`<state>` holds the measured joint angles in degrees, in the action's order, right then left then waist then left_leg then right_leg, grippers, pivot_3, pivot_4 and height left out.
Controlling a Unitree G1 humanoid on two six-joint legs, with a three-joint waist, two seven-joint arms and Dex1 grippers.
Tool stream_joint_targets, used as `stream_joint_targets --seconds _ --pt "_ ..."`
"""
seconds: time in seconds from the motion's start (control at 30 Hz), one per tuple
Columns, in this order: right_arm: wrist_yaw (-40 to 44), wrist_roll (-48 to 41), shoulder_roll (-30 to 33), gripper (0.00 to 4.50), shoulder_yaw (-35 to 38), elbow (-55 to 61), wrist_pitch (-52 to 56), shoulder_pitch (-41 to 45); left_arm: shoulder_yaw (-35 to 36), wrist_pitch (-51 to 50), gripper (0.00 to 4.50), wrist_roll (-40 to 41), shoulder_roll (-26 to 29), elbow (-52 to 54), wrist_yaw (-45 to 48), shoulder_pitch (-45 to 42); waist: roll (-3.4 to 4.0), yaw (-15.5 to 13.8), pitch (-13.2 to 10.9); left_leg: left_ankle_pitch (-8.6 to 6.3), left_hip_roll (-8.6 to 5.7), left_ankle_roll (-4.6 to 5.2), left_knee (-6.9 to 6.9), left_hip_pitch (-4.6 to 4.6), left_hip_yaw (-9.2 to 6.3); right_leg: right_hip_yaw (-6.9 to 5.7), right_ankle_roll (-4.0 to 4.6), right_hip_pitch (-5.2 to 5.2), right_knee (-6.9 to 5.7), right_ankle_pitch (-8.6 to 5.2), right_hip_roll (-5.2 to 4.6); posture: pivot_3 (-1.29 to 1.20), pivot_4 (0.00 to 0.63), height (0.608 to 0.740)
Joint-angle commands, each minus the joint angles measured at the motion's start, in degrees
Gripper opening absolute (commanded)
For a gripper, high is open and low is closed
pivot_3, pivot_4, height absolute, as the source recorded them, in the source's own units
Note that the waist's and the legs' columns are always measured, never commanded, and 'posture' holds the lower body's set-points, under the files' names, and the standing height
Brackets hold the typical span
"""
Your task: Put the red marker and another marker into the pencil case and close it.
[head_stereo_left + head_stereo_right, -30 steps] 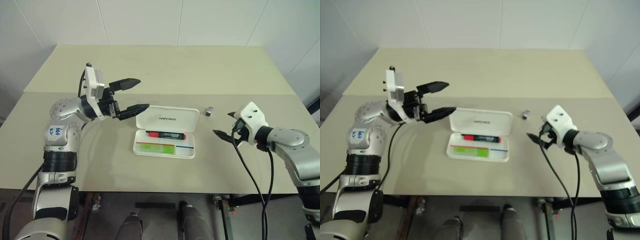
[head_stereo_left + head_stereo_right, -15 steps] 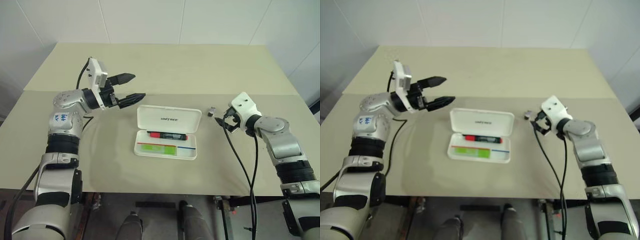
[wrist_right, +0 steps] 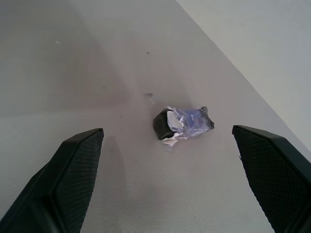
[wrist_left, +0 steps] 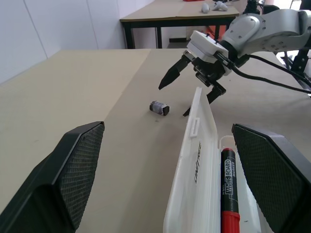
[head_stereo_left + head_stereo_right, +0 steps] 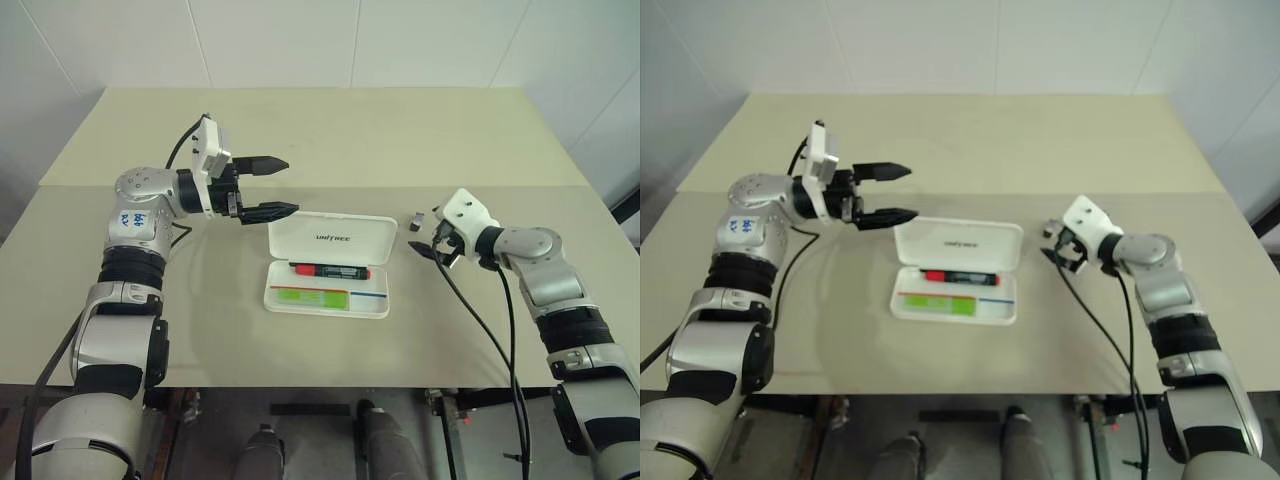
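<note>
The white pencil case point(image 5: 333, 238) lies open at the table's middle, its lid tilted back. In its tray, the red marker point(image 5: 330, 270) lies behind the light green marker point(image 5: 311, 295). My left gripper point(image 5: 286, 186) hovers open and empty just left of the lid's far corner, pointing right. In the left wrist view the lid's edge point(image 4: 193, 160) and the red marker point(image 4: 229, 190) sit between its fingers. My right gripper point(image 5: 430, 246) is open and empty just right of the case, pointing at a small wrapped scrap point(image 3: 182, 122).
The small black-and-white wrapped scrap point(image 5: 417, 217) lies on the table beyond the case's right end. The beige table point(image 5: 200, 300) has a seam running across behind the case. White walls stand past the far edge.
Both arms have stretched forward. The left gripper stayed close to the lid's corner. The right gripper came in towards the case's right end and the scrap. Both stayed open.
</note>
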<state>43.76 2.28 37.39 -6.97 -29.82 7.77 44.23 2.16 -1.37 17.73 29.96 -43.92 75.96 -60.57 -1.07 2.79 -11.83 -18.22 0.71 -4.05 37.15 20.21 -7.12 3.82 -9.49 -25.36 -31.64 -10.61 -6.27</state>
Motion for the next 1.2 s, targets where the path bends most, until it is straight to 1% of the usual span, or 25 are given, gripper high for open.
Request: stream_joint_targets --seconds 0.03,0.13,0.3,0.43,0.53,0.67,0.87,1.2 --pt "-3.90 1.57 0.42 4.50 1.82 -3.74 -2.09 3.53 1.02 0.85 4.48 0.18 0.26 1.68 -0.11 -1.34 0.00 0.28 0.00 0.00 0.00 0.00 -0.01 0.00 -0.01 0.00 0.00 0.00 -0.01 0.00 0.00 0.00 0.150 0.740" --pt "-4.68 1.76 0.12 4.50 2.10 -5.42 -2.47 4.60 1.10 0.55 4.48 0.37 0.33 2.49 -0.31 -1.08 0.00 0.49 0.00 0.00 0.01 0.00 -0.04 -0.01 -0.01 0.00 0.01 -0.01 0.00 0.00 0.00 0.00 0.150 0.740" --pt "-3.55 -0.72 -1.31 4.50 3.14 -3.81 -0.79 4.51 1.37 0.65 4.48 0.43 0.39 3.06 -1.01 -0.80 0.01 0.60 -0.01 0.00 0.00 0.00 -0.03 0.00 0.00 0.00 0.00 -0.01 0.00 0.00 0.00 0.00 0.150 0.740" --pt "-0.58 -4.87 -2.34 4.50 4.78 -0.15 3.06 2.68 1.40 0.70 4.48 0.54 0.35 3.42 -1.20 -0.56 0.02 0.51 -0.01 0.01 0.00 -0.01 0.00 0.00 -0.01 0.00 0.00 -0.02 -0.06 0.00 0.00 0.00 0.150 0.740" --pt "-0.55 -5.84 -2.82 4.50 5.37 0.78 5.12 1.99 1.47 0.66 4.48 0.55 0.27 3.45 -1.39 -0.50 0.02 0.47 -0.01 0.01 0.00 -0.01 0.00 0.00 -0.02 0.00 0.00 -0.01 -0.06 0.00 0.00 0.00 0.150 0.740" --pt "-2.34 -6.27 -4.36 4.50 6.24 -1.65 5.56 2.66 1.48 1.05 4.48 0.42 0.15 3.37 -1.81 -0.44 0.03 0.55 -0.01 0.01 0.00 -0.01 0.01 -0.01 -0.01 0.00 0.00 -0.01 -0.08 0.00 0.00 0.00 0.150 0.740" --pt "-2.24 -6.39 -5.08 4.50 6.84 -2.00 5.62 2.91 1.58 1.27 4.48 0.47 0.19 3.62 -2.25 -0.25 0.03 0.53 -0.02 0.01 0.00 -0.01 0.01 -0.02 -0.01 0.00 0.00 -0.02 -0.10 0.00 0.00 0.00 0.150 0.740" --pt "-1.33 -8.46 -7.61 4.50 7.97 -10.13 4.71 6.36 1.72 0.85 4.48 0.84 0.12 5.21 -2.99 0.52 0.03 0.72 -0.02 0.01 0.00 -0.02 0.02 -0.03 -0.01 0.00 0.00 -0.02 -0.12 0.00 0.00 0.00 0.150 0.740"
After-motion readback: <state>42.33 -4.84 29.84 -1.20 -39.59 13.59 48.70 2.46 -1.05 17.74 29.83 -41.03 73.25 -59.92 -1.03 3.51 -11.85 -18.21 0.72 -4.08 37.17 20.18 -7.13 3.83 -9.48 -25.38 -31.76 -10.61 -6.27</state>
